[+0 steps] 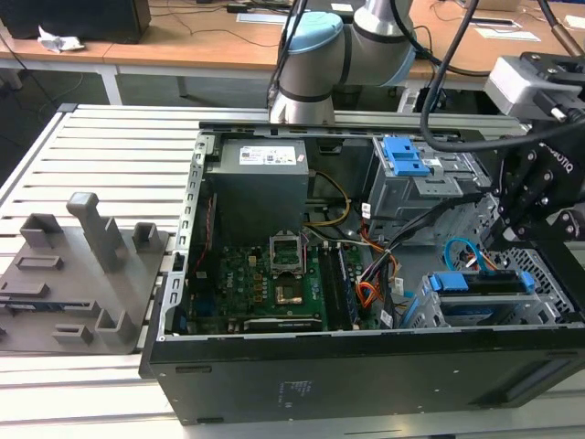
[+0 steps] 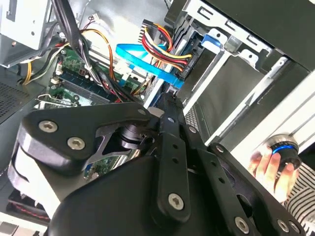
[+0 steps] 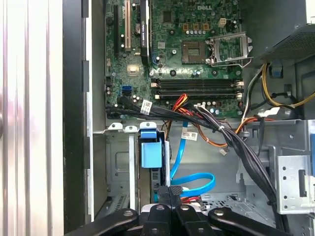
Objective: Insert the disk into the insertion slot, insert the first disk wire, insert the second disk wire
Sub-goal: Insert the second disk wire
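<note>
The disk, in its blue carrier, sits inside the grey insertion slot at the case's corner on the exterior view's right. The first disk wire, an orange, yellow and black bundle, runs into the carrier's end beside the gripper. The second disk wire, a light-blue cable, loops round and ends in a dark plug at my fingertips. My gripper is down at the disk's end, fingers together, holding nothing. In the second wrist view the gripper meets the blue cable close to the carrier.
The open case holds a motherboard, a power supply and a grey drive box with a blue latch. A thick black cable bundle crosses near the slot. A grey fixture tray lies on the exterior view's left. A person's hand rests on a knob.
</note>
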{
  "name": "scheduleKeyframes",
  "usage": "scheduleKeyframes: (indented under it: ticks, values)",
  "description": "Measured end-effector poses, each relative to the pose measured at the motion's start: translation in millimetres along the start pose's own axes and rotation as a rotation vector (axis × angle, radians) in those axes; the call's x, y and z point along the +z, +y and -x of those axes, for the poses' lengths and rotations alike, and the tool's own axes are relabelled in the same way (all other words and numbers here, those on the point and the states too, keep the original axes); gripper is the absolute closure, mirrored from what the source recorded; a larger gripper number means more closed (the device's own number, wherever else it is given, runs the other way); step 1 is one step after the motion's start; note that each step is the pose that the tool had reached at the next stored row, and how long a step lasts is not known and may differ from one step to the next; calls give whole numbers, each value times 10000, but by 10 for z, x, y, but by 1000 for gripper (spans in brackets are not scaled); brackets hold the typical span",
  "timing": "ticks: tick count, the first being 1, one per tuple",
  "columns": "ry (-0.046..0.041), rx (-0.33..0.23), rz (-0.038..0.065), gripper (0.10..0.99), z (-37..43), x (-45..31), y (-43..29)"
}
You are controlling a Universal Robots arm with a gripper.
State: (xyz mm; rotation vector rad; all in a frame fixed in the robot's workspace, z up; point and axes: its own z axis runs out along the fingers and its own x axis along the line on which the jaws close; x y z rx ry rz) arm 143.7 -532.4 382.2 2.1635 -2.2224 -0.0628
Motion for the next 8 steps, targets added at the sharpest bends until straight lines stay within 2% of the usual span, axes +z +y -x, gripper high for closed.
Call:
scheduleKeyframes:
  ticks: [8]
  values:
    - [-1, 0, 1, 980, 0, -18, 1]
